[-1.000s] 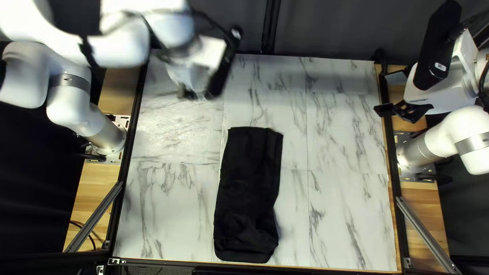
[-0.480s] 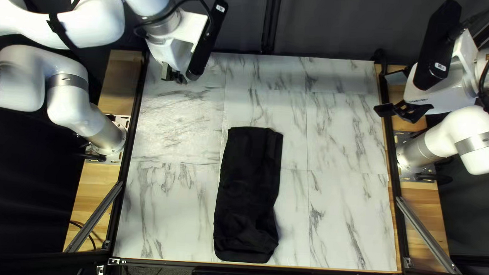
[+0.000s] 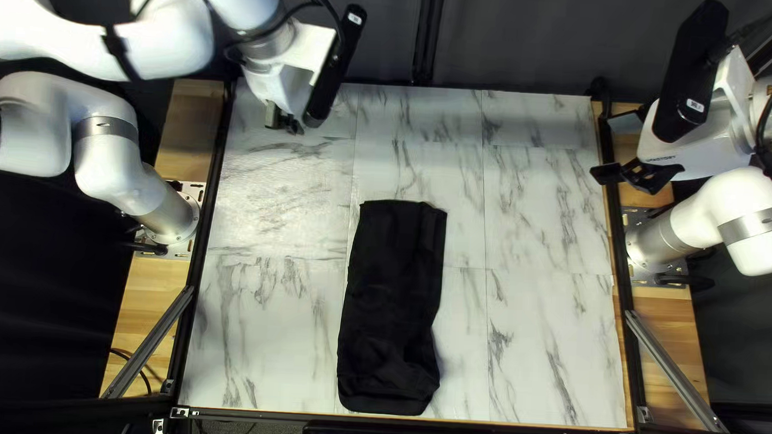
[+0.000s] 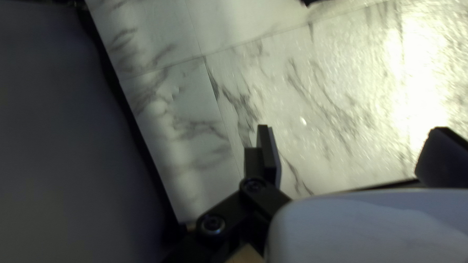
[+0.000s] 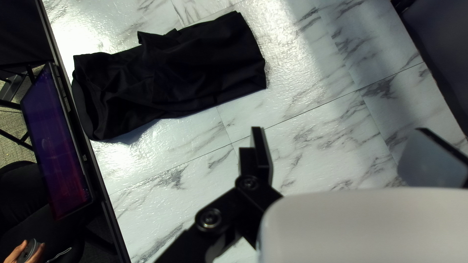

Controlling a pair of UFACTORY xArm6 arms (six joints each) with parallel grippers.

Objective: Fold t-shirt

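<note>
Presently the black t-shirt (image 3: pixel 392 305) lies on the marbled table (image 3: pixel 540 296), a little to the left of the middle in the top left view; it forms a long and narrow shape, with its length going from the table's middle toward the near edge; its far end looks rather straight and flat, while the part close to the near edge is wrinkled and a bit wider, with some loose folds.

The robot's left arm (image 3: pixel 171 43) is raised at the far left; its left gripper (image 3: pixel 283 122) hangs over the far left part of the table, near the dark curtain (image 3: pixel 519 39) and well apart from the cloth; in the left wrist view its two fingers stand widely apart, and they have hold of nothing; between them one sees only the bare marbled surface.

The right gripper (image 3: pixel 628 175) is at the table's right edge, toward the far side; in the right wrist view its fingers are also wide apart, with nothing held between them; the t-shirt lies ahead of this gripper, in full sight, and no finger touches it.

Beyond the near edge of the table stands a screen (image 5: pixel 56 146); beside it, in the right wrist view, a person's hand (image 5: pixel 18 252) holds a small dark object (image 5: pixel 32 249), which is too small to tell exactly.
</note>
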